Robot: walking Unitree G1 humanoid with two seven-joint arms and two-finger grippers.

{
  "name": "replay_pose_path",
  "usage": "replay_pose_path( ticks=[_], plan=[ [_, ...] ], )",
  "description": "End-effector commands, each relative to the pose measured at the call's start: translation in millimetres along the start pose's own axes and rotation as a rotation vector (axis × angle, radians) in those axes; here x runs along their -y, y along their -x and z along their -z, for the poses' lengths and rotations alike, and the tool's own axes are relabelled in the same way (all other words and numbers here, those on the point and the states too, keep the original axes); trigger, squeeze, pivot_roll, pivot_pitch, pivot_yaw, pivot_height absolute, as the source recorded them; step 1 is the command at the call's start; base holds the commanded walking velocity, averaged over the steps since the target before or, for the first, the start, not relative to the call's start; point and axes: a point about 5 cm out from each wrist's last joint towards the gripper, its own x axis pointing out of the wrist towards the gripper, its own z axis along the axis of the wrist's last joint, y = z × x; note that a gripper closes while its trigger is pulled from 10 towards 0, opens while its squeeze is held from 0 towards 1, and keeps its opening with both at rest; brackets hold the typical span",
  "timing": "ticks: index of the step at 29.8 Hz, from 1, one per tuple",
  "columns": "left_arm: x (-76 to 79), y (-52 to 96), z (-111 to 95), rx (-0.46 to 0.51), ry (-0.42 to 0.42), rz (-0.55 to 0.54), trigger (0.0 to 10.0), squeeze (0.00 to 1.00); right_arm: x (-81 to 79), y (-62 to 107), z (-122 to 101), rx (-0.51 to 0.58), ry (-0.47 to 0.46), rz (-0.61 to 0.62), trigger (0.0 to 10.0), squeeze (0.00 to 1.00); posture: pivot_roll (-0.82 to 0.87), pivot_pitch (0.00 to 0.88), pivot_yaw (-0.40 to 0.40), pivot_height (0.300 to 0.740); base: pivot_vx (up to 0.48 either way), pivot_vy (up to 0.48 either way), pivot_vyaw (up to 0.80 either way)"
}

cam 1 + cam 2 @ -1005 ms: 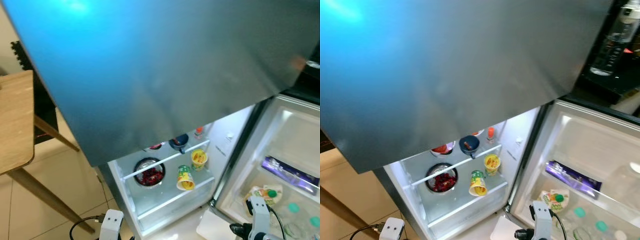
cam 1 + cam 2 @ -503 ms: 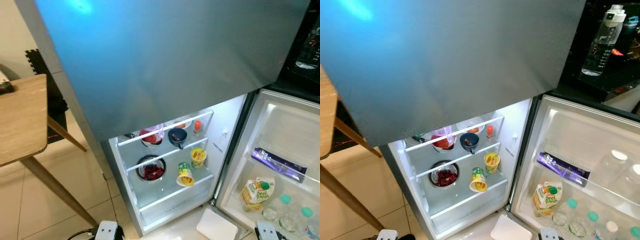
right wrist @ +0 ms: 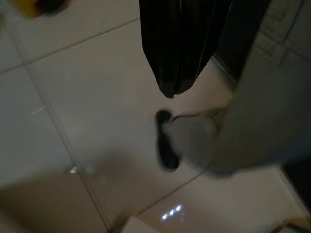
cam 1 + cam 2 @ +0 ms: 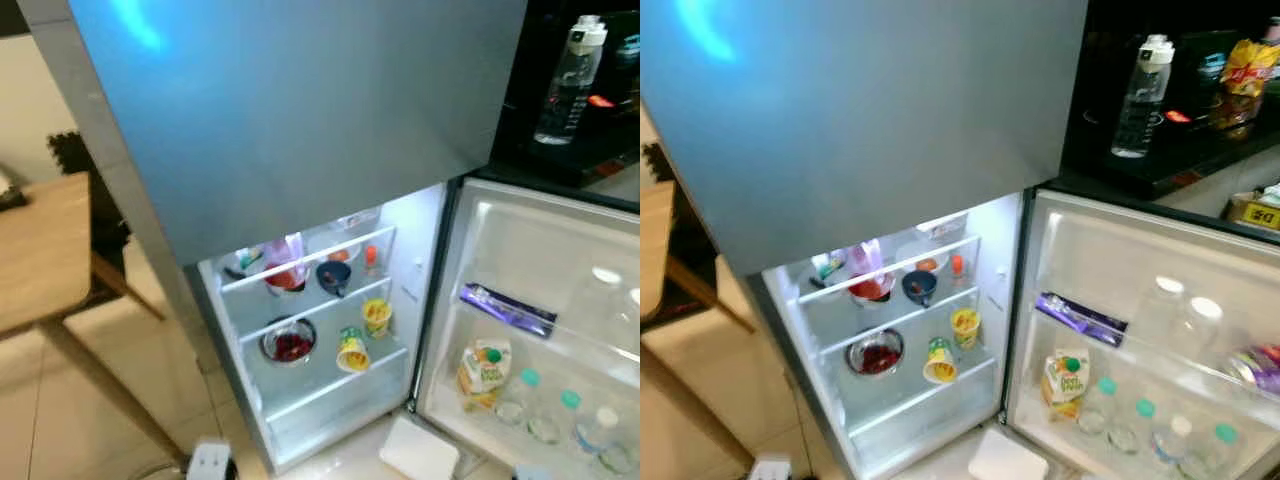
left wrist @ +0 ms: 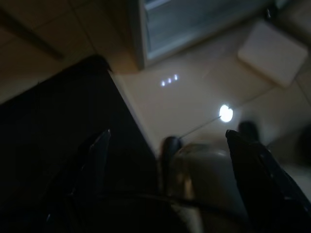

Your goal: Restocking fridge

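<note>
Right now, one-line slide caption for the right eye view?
Open fridge: bowls and cups on lit shelves, juice carton and bottles in the door rack, water bottle on the dark counter.

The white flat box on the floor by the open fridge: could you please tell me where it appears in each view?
Left eye view: white box, bottom edge, right of centre.
Right eye view: bottom edge, centre.
Left wrist view: picture's upper right.
Right wrist view: a pale corner at the bottom edge may be it; cannot tell.
Shared landmark: the fridge, whose foot sits beside the box.
</note>
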Motion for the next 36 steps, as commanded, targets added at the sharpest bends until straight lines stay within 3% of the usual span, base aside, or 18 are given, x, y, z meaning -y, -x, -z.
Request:
replay_pose_path(
  ticks=[1,6,29,36],
  plan=[
    [-4.2,1.8,3.0,-0.016,-0.003,-0.008,10.0,0.0,-7.3,-2.5,-10.3,0.033,0.02,-0.017,10.0,0.0,-0.05,0.002,-0.011,0.74,0.0,0.0,0.0],
    [-2.4,-0.5,-4.0,0.008,0.004,0.017,10.0,0.0,-7.4,-2.6,-12.2,0.034,0.044,-0.023,10.0,0.0,-0.05,0.0,-0.02,0.74,0.0,-0.065,0.0],
    [1.6,-2.5,-5.3,-0.01,-0.018,0.038,10.0,0.0,-9.6,-3.0,-14.0,0.031,0.076,-0.041,10.0,0.0,-0.06,0.0,-0.022,0.74,0.0,-0.468,0.0],
    [2.8,-4.1,-7.2,-0.01,-0.001,0.02,10.0,0.0,-10.9,-3.4,-15.6,0.03,0.091,-0.047,10.0,0.0,-0.06,0.0,-0.021,0.74,0.0,0.0,0.0]
  ],
)
